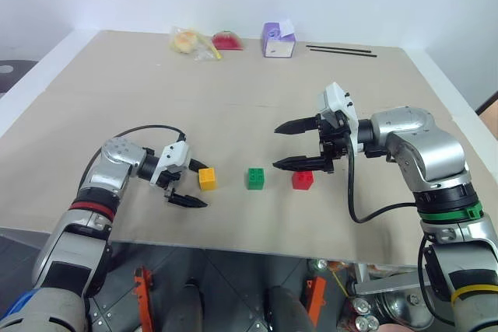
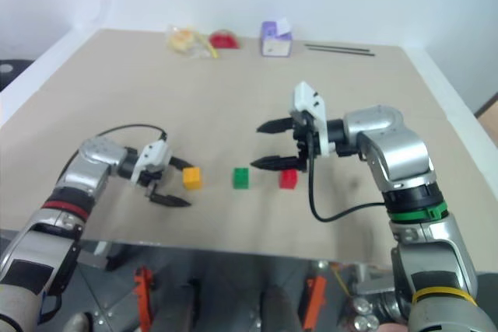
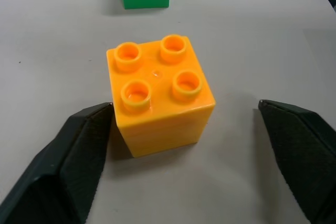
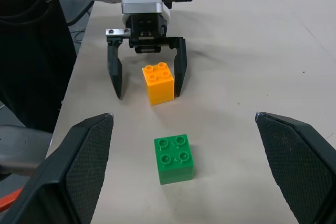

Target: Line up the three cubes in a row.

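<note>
Three studded cubes in a row near the tabletop's [image 1: 117,91] front edge: green cube [image 1: 255,179] central, yellow-orange cube [image 1: 207,179] to its left, red cube [image 1: 303,180] to its right. Left hand [image 1: 190,184] released, fingers straddling the yellow-orange cube. Right hand [image 1: 286,145] spread wide, above the red cube.

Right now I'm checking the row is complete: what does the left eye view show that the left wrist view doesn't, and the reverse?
Left eye view alone: the small red studded plastic cube at the row's right end, the open right gripper by it, and the purple-and-white box at the table's far edge.

Left wrist view alone: the four round studs on the yellow-orange plastic cube, close up.

Both: that cube standing between the open left gripper fingers, with the green studded plastic cube next in line.
</note>
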You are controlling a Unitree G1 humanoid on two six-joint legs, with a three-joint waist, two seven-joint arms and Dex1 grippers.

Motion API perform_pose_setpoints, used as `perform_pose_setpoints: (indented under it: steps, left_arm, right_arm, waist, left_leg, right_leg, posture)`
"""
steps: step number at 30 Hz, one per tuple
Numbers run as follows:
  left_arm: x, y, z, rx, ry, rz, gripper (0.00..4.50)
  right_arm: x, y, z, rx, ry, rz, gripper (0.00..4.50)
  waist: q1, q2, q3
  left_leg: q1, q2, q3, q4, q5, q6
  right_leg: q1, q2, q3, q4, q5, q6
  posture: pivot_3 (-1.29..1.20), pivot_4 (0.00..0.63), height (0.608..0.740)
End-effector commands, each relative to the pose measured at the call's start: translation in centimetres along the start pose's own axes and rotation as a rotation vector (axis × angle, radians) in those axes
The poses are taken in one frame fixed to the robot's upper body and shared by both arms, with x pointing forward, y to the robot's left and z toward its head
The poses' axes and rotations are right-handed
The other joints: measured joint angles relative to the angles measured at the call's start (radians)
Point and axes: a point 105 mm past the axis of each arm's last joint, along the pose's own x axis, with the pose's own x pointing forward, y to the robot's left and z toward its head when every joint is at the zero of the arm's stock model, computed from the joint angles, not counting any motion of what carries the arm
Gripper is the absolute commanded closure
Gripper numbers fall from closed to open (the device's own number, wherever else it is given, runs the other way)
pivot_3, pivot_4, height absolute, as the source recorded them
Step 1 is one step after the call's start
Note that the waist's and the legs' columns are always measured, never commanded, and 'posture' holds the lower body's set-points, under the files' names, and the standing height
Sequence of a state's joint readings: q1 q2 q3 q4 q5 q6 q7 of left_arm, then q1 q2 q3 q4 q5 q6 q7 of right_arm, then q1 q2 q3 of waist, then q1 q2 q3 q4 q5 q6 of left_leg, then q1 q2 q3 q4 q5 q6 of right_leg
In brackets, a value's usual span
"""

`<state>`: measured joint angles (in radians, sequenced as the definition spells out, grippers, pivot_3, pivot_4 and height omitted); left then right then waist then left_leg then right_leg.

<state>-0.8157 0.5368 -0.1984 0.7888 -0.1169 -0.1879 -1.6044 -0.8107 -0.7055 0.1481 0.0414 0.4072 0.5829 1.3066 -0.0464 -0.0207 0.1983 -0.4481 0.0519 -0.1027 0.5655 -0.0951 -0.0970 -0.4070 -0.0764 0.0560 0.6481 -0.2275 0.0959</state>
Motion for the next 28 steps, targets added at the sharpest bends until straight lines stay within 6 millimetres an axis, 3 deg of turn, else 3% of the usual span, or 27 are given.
perform_pose_setpoints:
  steps: [1,5,8,11,14,16,19,21,25,28]
  left_arm:
    - [-0.6,0.4,1.1,0.029,-0.023,0.022,0.04]
    - [-1.2,1.5,3.1,0.001,-0.117,0.090,0.04]
    - [-2.5,3.6,6.9,-0.078,-0.337,0.247,0.04]
    - [-4.7,6.3,9.6,-0.215,-0.577,0.540,0.04]
    - [-6.9,7.4,10.1,-0.318,-0.715,0.807,0.04]
    - [-8.5,7.7,8.5,-0.376,-0.729,1.071,0.04]
    - [-10.1,6.2,5.5,-0.432,-0.700,1.383,0.04]
    - [-10.5,5.3,4.3,-0.457,-0.675,1.495,0.04]
    - [-12.2,2.7,0.2,-0.498,-0.543,1.793,0.04]
    - [-11.9,2.5,-1.2,-0.495,-0.468,1.829,0.04]
  right_arm:
    - [-0.7,-0.2,1.4,-0.051,-0.031,-0.019,0.00]
    - [-0.8,-0.2,1.4,-0.048,-0.038,-0.021,0.00]
    - [-1.2,-0.3,1.5,-0.001,-0.095,-0.050,0.00]
    - [-2.2,-2.7,1.8,0.053,-0.216,-0.246,0.00]
    - [-3.8,-5.7,1.2,0.114,-0.326,-0.509,0.00]
    - [-4.4,-6.6,0.0,0.144,-0.351,-0.669,0.00]
    - [-5.2,-7.0,-1.9,0.140,-0.383,-0.886,0.00]
    - [-6.0,-7.2,-2.8,0.151,-0.403,-1.003,0.00]
    - [-7.3,-7.6,-6.2,0.213,-0.397,-1.354,0.00]
    - [-7.1,-7.3,-8.2,0.209,-0.366,-1.473,0.00]
  waist:
    - [0.000,0.000,0.000]
    - [0.000,0.000,0.000]
    - [0.001,0.000,0.000]
    - [0.001,0.000,0.000]
    - [0.001,0.000,0.000]
    - [0.000,0.000,0.000]
    - [-0.001,0.000,0.000]
    - [0.001,0.000,0.000]
    - [0.002,0.000,0.000]
    - [0.002,0.000,0.000]
  left_leg:
    - [0.000,0.000,0.000,0.000,0.000,0.000]
    - [-0.001,0.000,0.000,-0.001,0.000,0.000]
    - [-0.002,0.000,0.000,-0.002,0.000,0.000]
    - [-0.005,0.000,-0.002,-0.001,0.000,0.000]
    - [-0.005,0.000,-0.002,0.000,0.000,0.000]
    - [-0.004,0.000,-0.002,0.000,0.000,0.000]
    - [0.000,0.000,-0.002,-0.001,0.000,0.000]
    - [0.000,0.000,-0.002,-0.002,0.000,0.000]
    - [-0.002,-0.001,-0.002,-0.001,0.002,-0.002]
    - [-0.001,-0.001,-0.002,0.000,0.004,-0.002]
  right_leg:
    - [0.000,0.000,0.000,0.000,0.000,0.000]
    - [0.000,0.000,0.000,0.000,-0.001,0.002]
    - [-0.001,0.000,0.000,0.000,-0.003,0.005]
    - [-0.001,0.000,-0.002,0.000,-0.002,0.008]
    - [0.000,0.000,-0.002,0.000,-0.001,0.009]
    - [0.000,0.000,-0.002,0.000,-0.001,0.009]
    - [0.002,0.000,-0.002,0.001,-0.001,0.008]
    - [0.002,0.000,-0.002,0.001,0.000,0.007]
    - [0.001,0.000,-0.001,0.001,0.002,0.008]
    - [0.002,0.000,-0.002,0.000,0.002,0.003]
  posture:
    - [0.00,0.150,0.740]
    - [0.00,0.150,0.740]
    - [0.00,0.150,0.740]
    - [0.00,0.150,0.740]
    - [0.00,0.150,0.740]
    - [0.00,0.150,0.740]
    - [0.00,0.150,0.740]
    - [0.00,0.150,0.740]
    - [0.00,0.150,0.740]
    - [0.00,0.150,0.740]
